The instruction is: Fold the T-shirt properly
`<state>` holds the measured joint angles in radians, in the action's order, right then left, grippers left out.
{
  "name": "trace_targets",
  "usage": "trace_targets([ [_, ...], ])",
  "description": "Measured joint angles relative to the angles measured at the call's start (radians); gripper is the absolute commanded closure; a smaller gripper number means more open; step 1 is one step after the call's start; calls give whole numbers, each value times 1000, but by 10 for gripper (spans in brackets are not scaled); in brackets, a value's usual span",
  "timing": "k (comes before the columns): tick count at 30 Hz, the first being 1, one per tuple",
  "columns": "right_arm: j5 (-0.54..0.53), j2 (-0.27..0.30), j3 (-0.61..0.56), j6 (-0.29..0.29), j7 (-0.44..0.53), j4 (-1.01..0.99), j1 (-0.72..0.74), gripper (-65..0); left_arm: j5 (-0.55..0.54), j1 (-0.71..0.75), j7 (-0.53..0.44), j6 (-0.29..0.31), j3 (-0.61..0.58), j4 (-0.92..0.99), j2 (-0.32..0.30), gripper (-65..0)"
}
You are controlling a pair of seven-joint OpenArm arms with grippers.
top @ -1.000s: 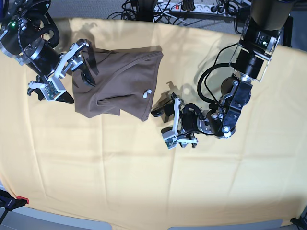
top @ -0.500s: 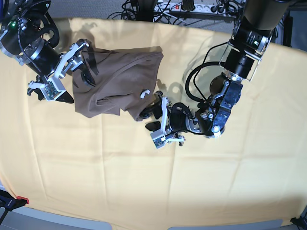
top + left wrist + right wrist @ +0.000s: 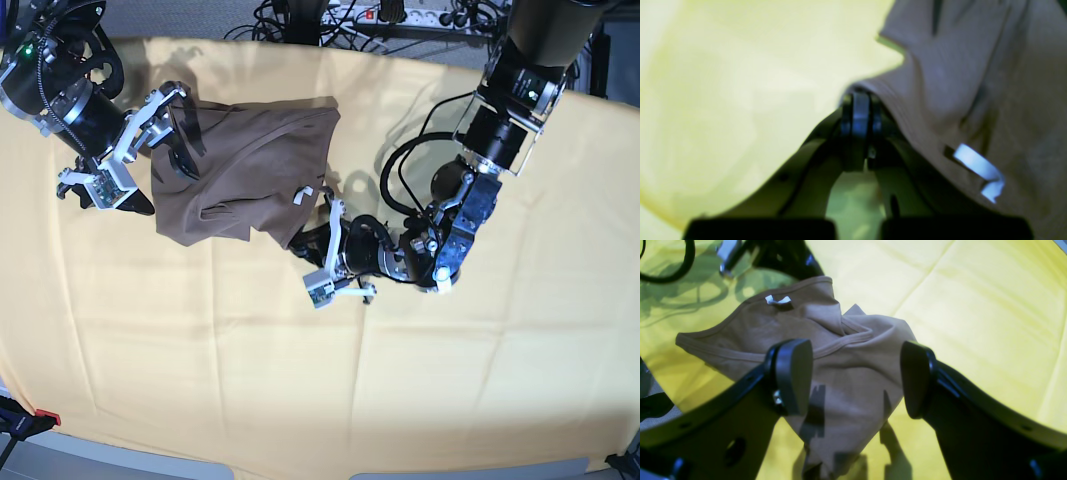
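Note:
The taupe T-shirt (image 3: 250, 165) lies crumpled at the back left of the yellow cloth, its white neck label (image 3: 303, 195) showing near its right edge. My left gripper (image 3: 299, 243) lies low at the shirt's lower right corner. In the left wrist view that gripper (image 3: 857, 110) is shut, with the T-shirt's (image 3: 973, 76) edge caught at the tips, near the label (image 3: 977, 168). My right gripper (image 3: 163, 160) hovers open over the shirt's left edge. In the right wrist view its fingers (image 3: 793, 376) stand wide apart above the T-shirt (image 3: 780, 330), gripper (image 3: 853, 378) holding nothing.
A pale yellow cloth (image 3: 320, 380) covers the whole table. Cables and a power strip (image 3: 400, 15) lie beyond its back edge. A red clamp (image 3: 45, 418) sits at the front left corner. The left arm's cable (image 3: 400, 170) loops above the cloth.
My left arm has slid left to the shirt's lower right corner and its jaws have closed there. The right arm has not moved.

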<state>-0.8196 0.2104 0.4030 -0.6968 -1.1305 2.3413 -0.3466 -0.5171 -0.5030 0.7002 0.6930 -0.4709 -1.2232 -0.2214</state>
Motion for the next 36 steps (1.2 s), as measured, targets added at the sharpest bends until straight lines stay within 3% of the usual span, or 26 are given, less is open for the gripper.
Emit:
trace_targets([
  [9,0,0,0,0,4,0,0,-432,-9,-51,8,0,0,-2,0,0],
  [16,0,0,0,0,9,0,0,-432,-167,-46,179,0,0,-2,0,0],
  [18,0,0,0,0,9,0,0,-433,-217,-49,219,0,0,-2,0,-73],
  [22,0,0,0,0,9,0,0,-433,-311,-47,292,0,0,-3,0,-329],
  [23,0,0,0,0,9,0,0,-433,-330,-47,306,0,0,-3,0,-350],
  [30,0,0,0,0,9,0,0,-432,-480,-46,371,0,2,-3,0,-351],
  [36,0,0,0,0,9,0,0,-432,-455,-14,373,0,8,-3,0,-351],
])
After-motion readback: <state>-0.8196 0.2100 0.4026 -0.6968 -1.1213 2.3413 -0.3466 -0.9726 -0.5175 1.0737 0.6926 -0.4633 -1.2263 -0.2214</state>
